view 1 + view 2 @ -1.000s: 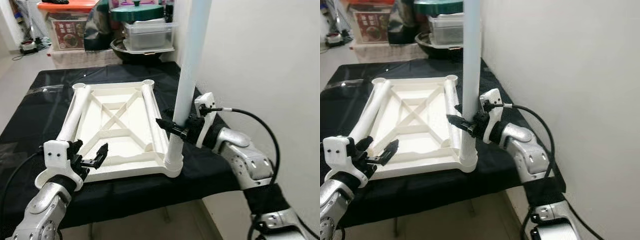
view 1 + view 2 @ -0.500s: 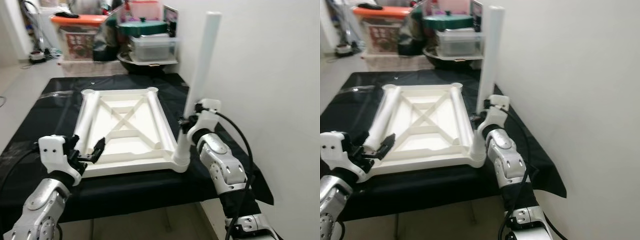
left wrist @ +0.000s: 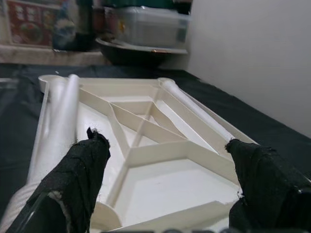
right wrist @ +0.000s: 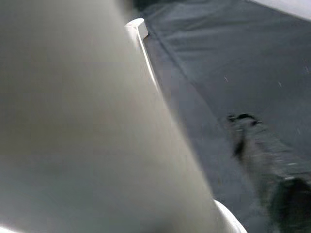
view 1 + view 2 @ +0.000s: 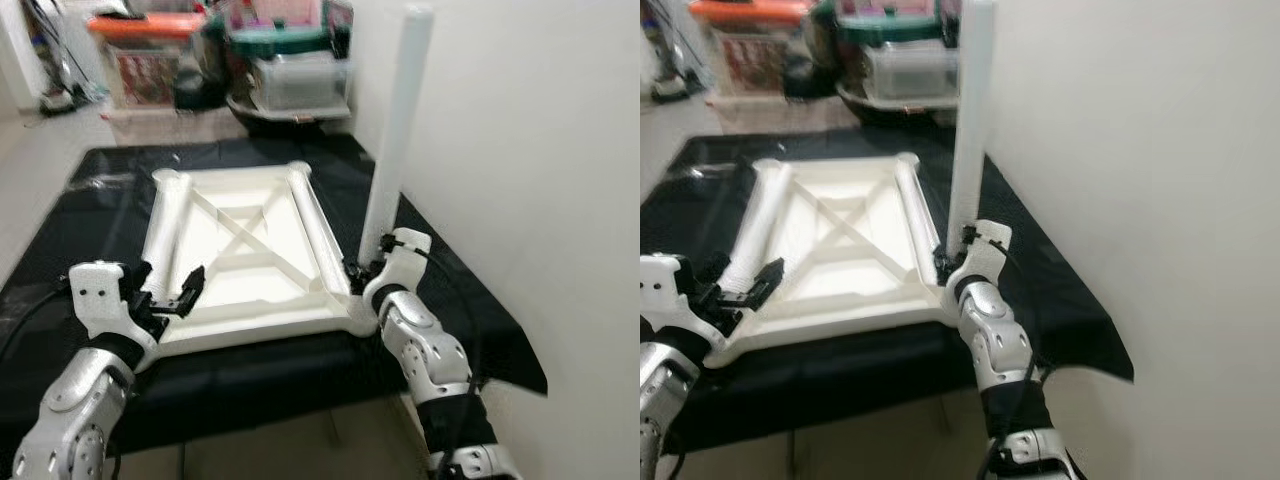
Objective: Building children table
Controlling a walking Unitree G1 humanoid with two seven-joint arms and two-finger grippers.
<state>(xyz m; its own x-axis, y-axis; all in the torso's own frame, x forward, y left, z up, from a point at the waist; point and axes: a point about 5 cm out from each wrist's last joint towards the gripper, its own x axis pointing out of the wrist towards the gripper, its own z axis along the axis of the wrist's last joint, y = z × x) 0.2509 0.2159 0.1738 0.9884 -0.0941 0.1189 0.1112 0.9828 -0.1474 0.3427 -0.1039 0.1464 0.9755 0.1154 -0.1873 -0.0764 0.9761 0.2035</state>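
1 white leg (image 5: 397,120) stands upright in the near right corner socket of the upturned tabletop (image 5: 235,250), which lies underside up on the black cloth (image 5: 440,290) so its sockets face upward. Right gripper (image 5: 352,272) sits low against that leg, probably steadying it; whether its jaws are closed I cannot tell. Left gripper (image 5: 168,302), fingers (image 3: 85,167) spread and empty, hovers at the tabletop's near left corner beside a loose leg (image 5: 163,225) lying along that edge, likely next.
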